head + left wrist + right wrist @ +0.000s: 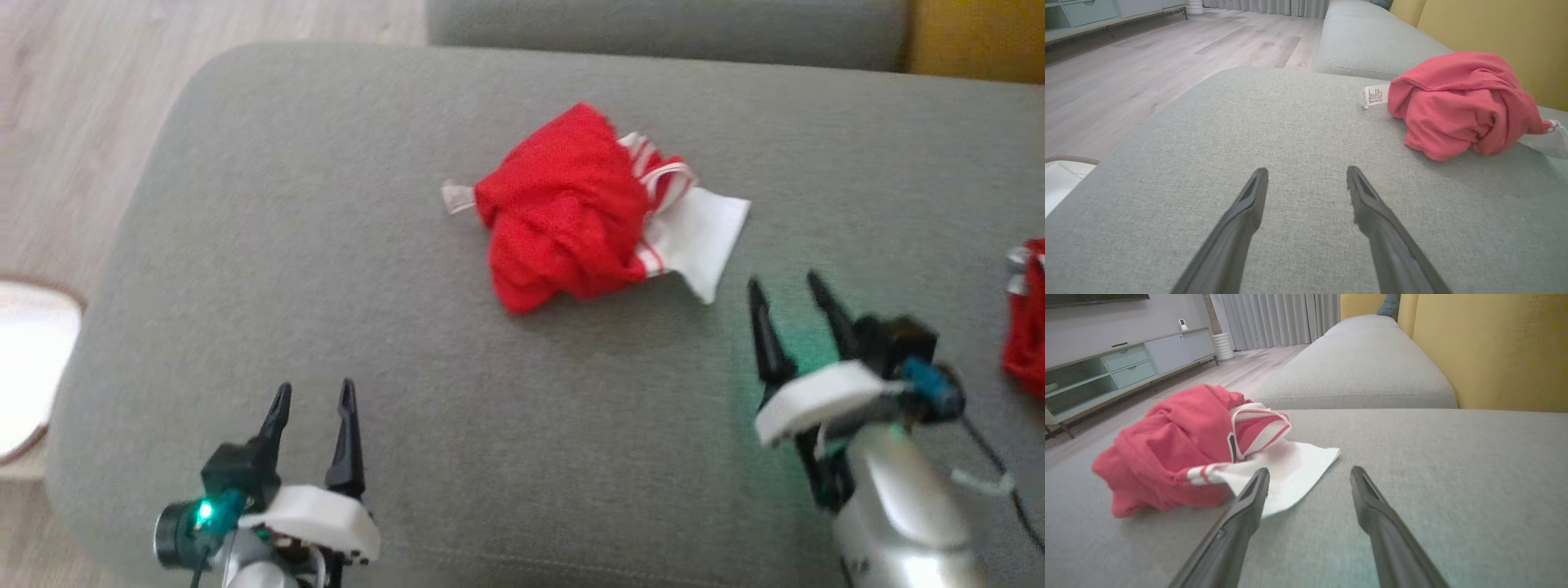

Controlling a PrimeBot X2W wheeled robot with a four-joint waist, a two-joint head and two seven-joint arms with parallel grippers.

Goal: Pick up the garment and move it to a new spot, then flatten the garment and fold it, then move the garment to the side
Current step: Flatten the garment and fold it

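The sofa (326, 245) is grey woven fabric, with a wide, flat seat that rounds off at its far left corner. Near the middle of the seat lies the garment (563, 212), a crumpled red heap, bunched up rather than spread. A white panel (706, 233) with red stripes sticks out of the heap's right side and rests flat on the seat. A small white label (455, 196) pokes out on its left. Well apart from it, at the right edge of the head view, lies another red cloth (1027, 318), partly cut off.
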